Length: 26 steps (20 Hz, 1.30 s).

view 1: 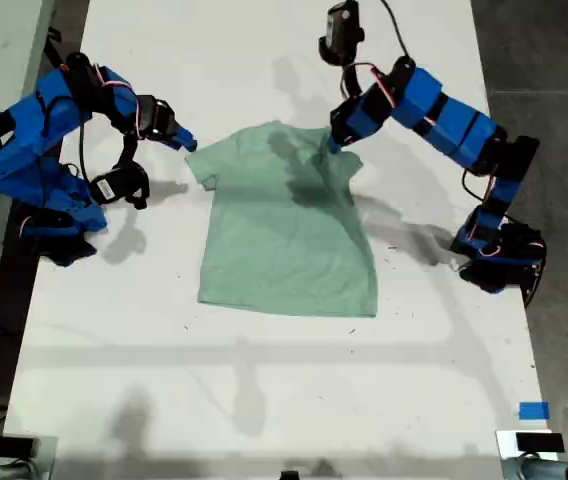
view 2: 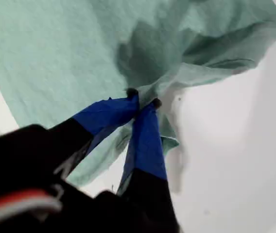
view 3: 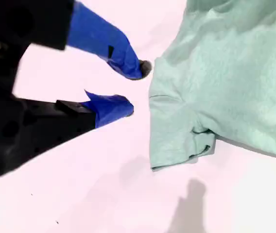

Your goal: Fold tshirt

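Note:
The pale mint-green tshirt (view 1: 284,230) lies mostly flat on the white table (view 1: 264,380), neck toward the far edge. My first gripper (view 1: 332,142) belongs to the arm on the exterior view's right. It is shut on a bunched fold of the tshirt (view 2: 55,48) at the shoulder on that side, lifting the cloth slightly, and its fingertips (view 2: 130,93) pinch together. My second gripper (view 1: 189,143), on the exterior view's left, stands open just beside the other sleeve of the tshirt (view 3: 235,73). Nothing is between my second gripper (view 3: 135,90) fingers, and they sit a little apart from the sleeve hem.
Both arm bases stand at the table's sides in the exterior view. A blue tape mark (view 1: 533,410) sits near the front corner on the exterior view's right, with a small black device (view 1: 539,442) beside it. Dark floor borders the table on that side.

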Tool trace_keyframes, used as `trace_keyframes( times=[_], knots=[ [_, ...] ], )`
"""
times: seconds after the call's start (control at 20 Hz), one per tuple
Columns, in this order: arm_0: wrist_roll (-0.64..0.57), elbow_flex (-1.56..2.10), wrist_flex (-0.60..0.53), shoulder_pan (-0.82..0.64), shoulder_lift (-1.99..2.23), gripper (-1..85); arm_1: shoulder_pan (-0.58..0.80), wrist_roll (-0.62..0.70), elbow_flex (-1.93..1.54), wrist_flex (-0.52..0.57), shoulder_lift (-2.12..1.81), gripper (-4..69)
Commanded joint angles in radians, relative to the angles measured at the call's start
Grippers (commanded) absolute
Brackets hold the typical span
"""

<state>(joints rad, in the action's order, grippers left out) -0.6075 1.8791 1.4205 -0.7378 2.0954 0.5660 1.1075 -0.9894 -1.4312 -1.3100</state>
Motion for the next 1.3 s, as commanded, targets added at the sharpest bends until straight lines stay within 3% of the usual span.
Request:
trace_keyframes(
  times=[0.0,0.2,0.25,0.3,0.45,0.75,0.9,1.05,1.25],
  knots=[
    [0.003,-0.002,-0.026,0.006,0.014,9.7,-0.104,-0.078,0.156,0.138,0.112,-0.1],
    [0.000,0.002,-0.032,-0.002,0.011,9.8,-0.176,-0.164,0.155,0.394,0.316,0.1],
    [0.000,0.002,-0.032,-0.003,0.011,10.6,-0.178,-0.164,0.155,0.434,0.359,10.8],
    [0.000,0.002,-0.032,-0.003,0.011,13.2,-0.179,-0.144,0.155,0.453,0.379,34.2],
    [0.000,0.002,-0.034,-0.003,0.011,18.3,-0.158,-0.135,0.138,0.405,0.293,27.0],
    [-0.003,0.008,-0.040,-0.015,-0.012,20.1,-0.091,-0.109,0.037,0.278,-0.097,25.6],
    [-0.015,0.018,-0.041,-0.031,-0.074,27.6,-0.048,-0.087,-0.095,0.190,-0.307,25.7],
    [-0.043,0.049,-0.095,-0.098,-0.129,29.1,-0.037,-0.071,-0.250,0.133,-0.468,25.7],
    [-0.098,0.067,-0.155,-0.233,-0.276,29.2,-0.049,-0.084,-0.482,0.149,-0.650,25.9]
  ],
)
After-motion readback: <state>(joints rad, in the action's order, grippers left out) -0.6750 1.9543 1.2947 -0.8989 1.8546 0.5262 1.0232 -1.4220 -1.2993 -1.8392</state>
